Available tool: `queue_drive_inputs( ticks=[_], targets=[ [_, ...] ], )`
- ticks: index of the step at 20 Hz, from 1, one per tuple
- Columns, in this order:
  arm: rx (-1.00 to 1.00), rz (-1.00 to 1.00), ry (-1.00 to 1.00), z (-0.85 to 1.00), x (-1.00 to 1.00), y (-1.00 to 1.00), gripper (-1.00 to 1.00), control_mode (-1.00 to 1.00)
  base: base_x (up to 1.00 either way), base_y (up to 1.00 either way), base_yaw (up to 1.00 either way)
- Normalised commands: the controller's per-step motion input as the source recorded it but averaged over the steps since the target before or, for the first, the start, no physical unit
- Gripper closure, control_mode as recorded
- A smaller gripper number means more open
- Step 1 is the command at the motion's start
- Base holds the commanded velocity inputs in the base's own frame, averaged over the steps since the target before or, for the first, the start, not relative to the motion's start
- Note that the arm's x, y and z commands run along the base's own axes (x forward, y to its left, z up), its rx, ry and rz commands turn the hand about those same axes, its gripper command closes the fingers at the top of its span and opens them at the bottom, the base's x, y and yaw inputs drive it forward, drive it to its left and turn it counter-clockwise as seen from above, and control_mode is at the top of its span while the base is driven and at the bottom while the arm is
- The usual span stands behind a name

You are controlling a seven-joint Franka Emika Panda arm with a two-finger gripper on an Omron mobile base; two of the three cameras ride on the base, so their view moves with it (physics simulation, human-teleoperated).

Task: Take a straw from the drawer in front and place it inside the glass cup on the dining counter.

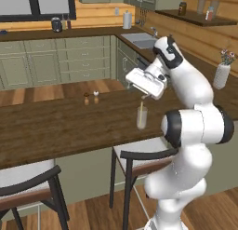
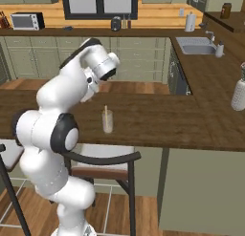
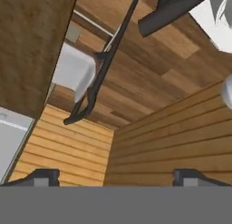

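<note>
Dark wood-grain dining counter (image 1: 56,126) runs below and ahead of my gripper (image 3: 116,175); kitchen cabinets and a plank wall stand beyond it.

Gripper state: fingertips (image 3: 43,177) wide apart at the hand view's lower edge, nothing between them. Released, empty.

Straw (image 1: 142,105): upright in the glass cup (image 1: 142,117), top poking above the rim, just below and slightly forward of my hand. Cup stands on the counter near its front edge, above a stool (image 1: 139,154).

Progress, as I judge it: placing looks done. Straw is in the cup and I am clear of it. Only backing the hand away seems left.

Salt and pepper shakers (image 1: 91,98) sit farther along the counter, off to my left. White flower vase (image 1: 221,75) well off to my right.

Hard to make out:
- My own wrist blocks the fingers in the right base view.
- Hand view is rolled, showing stool frame, floor, plank wall; no cup there.
- Drawer: cannot pick it out.
</note>
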Motion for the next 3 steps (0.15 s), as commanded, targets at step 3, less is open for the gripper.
queue_drive_inputs(
  ticks=[3],
  targets=[
    [0.00, -0.01, -0.04, 0.00, -0.56, 0.13, -1.00, -1.00, 0.00, 0.00, 0.00]
  ],
)
